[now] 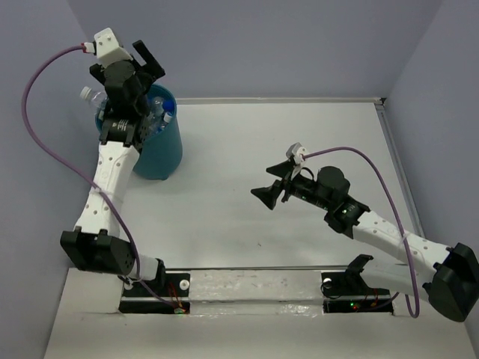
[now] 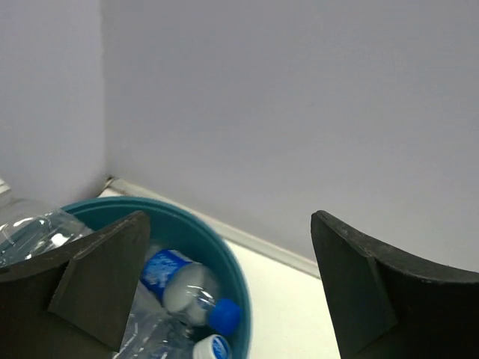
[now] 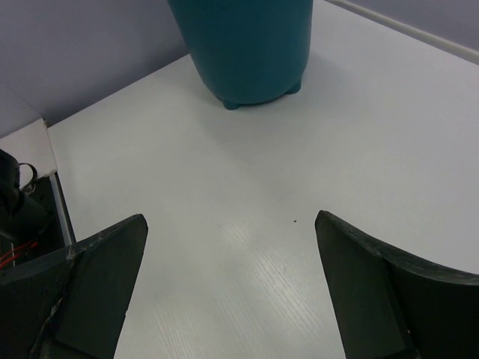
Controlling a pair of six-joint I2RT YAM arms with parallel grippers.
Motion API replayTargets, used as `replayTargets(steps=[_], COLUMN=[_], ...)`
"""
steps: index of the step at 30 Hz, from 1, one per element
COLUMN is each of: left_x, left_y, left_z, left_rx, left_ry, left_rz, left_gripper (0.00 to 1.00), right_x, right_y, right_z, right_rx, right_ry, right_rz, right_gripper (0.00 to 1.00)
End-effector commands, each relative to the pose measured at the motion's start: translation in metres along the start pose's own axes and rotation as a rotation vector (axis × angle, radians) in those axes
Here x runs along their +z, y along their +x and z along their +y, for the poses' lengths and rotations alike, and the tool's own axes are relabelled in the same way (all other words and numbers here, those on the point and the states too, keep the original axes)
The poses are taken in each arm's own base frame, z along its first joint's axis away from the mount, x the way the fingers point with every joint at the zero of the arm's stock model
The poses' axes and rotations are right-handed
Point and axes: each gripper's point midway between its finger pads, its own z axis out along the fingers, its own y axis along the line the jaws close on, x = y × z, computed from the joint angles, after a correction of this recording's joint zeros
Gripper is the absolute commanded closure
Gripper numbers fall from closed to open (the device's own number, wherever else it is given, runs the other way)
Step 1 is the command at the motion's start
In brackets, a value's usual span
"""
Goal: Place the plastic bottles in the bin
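Observation:
The teal bin (image 1: 163, 153) stands at the table's back left corner. Above its rim my left gripper (image 1: 148, 58) is open and empty. In the left wrist view, my left gripper (image 2: 230, 217) hangs over the bin (image 2: 238, 288), which holds several plastic bottles. One is blue-labelled (image 2: 174, 278) with a blue cap. A clear bottle (image 2: 30, 228) lies at the bin's left rim, and from above this clear bottle (image 1: 88, 96) pokes out left of my arm. My right gripper (image 1: 263, 194) is open over bare table at mid-right. In its wrist view, my right gripper (image 3: 230, 218) faces the bin (image 3: 247, 52).
Lavender walls (image 1: 299, 45) close the table at the back and both sides, and the bin sits near the back left corner. A metal rail (image 1: 254, 288) with both arm bases runs along the near edge. A purple cable (image 1: 30, 112) loops beside the left arm.

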Motion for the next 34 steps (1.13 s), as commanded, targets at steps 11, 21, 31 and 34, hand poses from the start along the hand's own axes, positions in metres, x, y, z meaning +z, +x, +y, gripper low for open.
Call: replayTargets(steps=[11,21,31,34], left_x=[-0.203,-0.288,-0.297,-0.294], left_y=[-0.07,-0.032,-0.015,-0.022], left_z=[-0.039,-0.002,-0.006,-0.007], left_rx=[-0.292,-0.149,-0.144,-0.158], left_ry=[0.603,0.727,0.78,0.771], left_rz=[-0.163,-0.157,-0.092,-0.12], left_gripper=[0.01,0.01,0.01,0.01], right_x=[-0.073,-0.202,-0.236,-0.234], right_y=[-0.121,-0.188,-0.167,-0.181], right_z=[-0.001,0.006,-0.012,-0.006], right_rx=[0.089,0.125,0.14,0.119], right_ry=[0.181,0.338,0.479,0.456], right_rz=[-0.435,-0.723,-0.721,-0.715], right_gripper=[0.0,0.0,0.0,0.0])
